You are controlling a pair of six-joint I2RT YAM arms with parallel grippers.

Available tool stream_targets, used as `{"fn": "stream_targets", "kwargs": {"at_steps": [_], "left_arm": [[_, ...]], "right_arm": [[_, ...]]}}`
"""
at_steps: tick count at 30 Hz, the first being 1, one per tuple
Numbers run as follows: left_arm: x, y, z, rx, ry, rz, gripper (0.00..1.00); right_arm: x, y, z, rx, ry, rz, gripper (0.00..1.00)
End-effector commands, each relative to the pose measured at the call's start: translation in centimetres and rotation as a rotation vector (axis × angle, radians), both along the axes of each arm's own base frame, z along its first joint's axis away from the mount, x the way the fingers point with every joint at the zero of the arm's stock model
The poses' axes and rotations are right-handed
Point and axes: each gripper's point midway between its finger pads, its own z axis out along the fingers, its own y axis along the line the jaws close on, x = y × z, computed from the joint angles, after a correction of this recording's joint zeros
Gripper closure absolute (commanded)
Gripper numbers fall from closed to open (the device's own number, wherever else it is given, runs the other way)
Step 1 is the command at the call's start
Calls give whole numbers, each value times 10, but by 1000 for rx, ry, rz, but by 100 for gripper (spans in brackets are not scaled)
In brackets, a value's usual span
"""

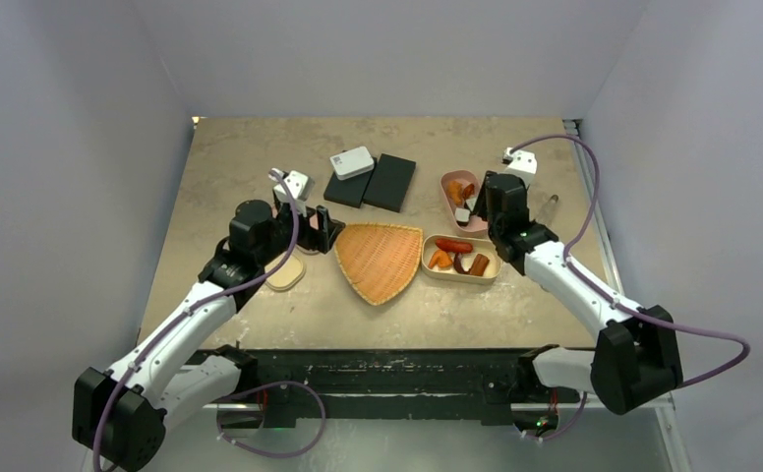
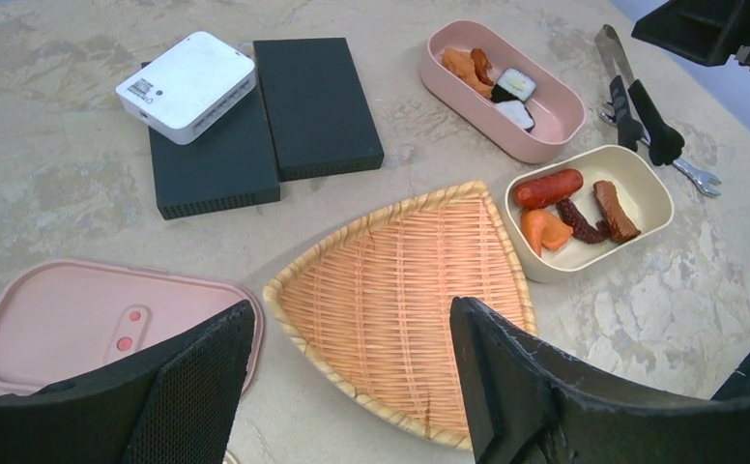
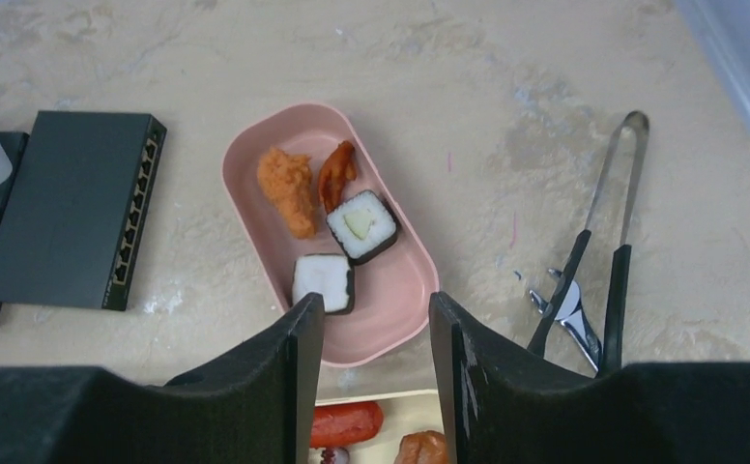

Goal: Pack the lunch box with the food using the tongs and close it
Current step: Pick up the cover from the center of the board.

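The lunch box lies in parts. Its pink oval tray [image 3: 390,300] [image 1: 446,182] [image 2: 555,108] holds an orange piece [image 3: 289,188] and two dark-and-white pieces [image 3: 361,224]. Its cream tray [image 2: 634,172] [image 1: 461,278] holds a red sausage [image 2: 548,188], an orange piece and dark brown pieces. The pink lid [image 2: 72,314] [image 1: 286,275] lies flat at the left. The tongs [image 3: 603,242] [image 2: 632,97] [image 1: 547,211] lie on the table, right of the pink tray. My right gripper [image 3: 376,304] [image 1: 476,224] hangs open and empty over the pink tray's right side. My left gripper [image 2: 352,319] [image 1: 321,231] is open and empty, between lid and wicker tray.
An orange triangular wicker tray [image 2: 400,290] [image 1: 381,261] sits mid-table with nothing in it. Two black boxes [image 2: 313,101] with a white device [image 2: 186,85] on top stand at the back. A small silver wrench [image 3: 574,324] lies under the tongs' ends. Grey walls enclose the table.
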Motion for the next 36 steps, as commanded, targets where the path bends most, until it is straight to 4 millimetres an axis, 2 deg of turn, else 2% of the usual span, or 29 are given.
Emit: {"fn": "stream_targets", "kwargs": {"at_steps": [1,4,7,10,12,15,18,23,27,31,36], "left_arm": [[11,1,10,-32,15,22,27],[20,8,-2,-39,74,65,27],[27,20,-31,-40,205,116,27],[37,35,-46,-73,279,183,36],[43,46,-55,-100,317,239,37],[53,71,-75,-124,404,345,36],[58,109,-95,-112,467,508,34],[50,160,-124,-223,560,720,37],[37,198,-132,-271,563,885,43],[15,211,-149,-280,593,982,48],[5,212,-164,-267,644,1007,51]], "right_arm": [[15,2,2,125,14,79,52],[18,1,-10,195,47,142,51],[18,10,-13,232,64,200,48],[17,24,-8,268,62,270,46],[18,28,-1,256,42,309,46],[15,54,4,276,39,450,46],[11,66,1,262,54,485,47],[5,80,5,243,41,506,48],[2,84,14,245,17,517,48],[1,81,18,229,0,515,48],[1,79,24,206,-23,522,48]]}}
